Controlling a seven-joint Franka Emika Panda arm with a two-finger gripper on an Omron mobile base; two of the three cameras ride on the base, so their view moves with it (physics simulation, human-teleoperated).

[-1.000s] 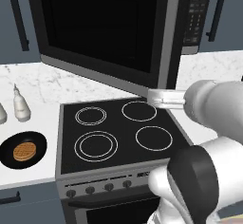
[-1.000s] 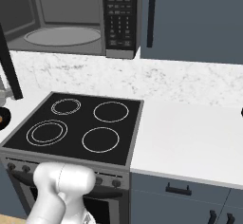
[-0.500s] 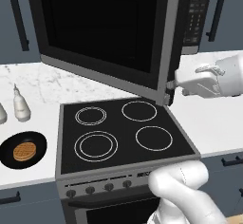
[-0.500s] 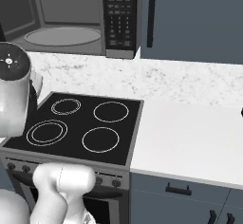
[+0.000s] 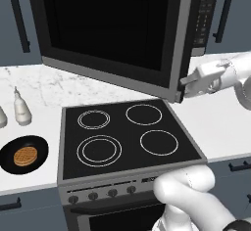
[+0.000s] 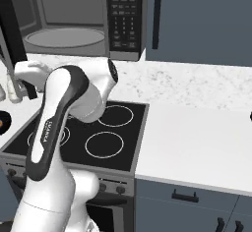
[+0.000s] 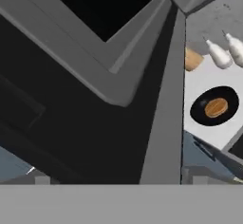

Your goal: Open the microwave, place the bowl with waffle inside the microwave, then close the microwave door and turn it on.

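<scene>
The door (image 5: 110, 34) swings stiffly out over the stove with the claw (image 5: 188, 85) at its free edge, grip unclear; the bowl (image 5: 23, 154), light and rigid, sits on the tabletop (image 5: 220, 122), best pinched by its rim.

— What sort of place is this?
— A kitchen: a black stovetop (image 5: 130, 134) with white rings, a microwave (image 6: 88, 17) above, dark blue cabinet doors (image 6: 202, 22) and a marble table (image 6: 197, 86).

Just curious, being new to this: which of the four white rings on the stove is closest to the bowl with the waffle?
The big double ring at the stove's front left; the bowl sits on the counter just left of it.
</scene>
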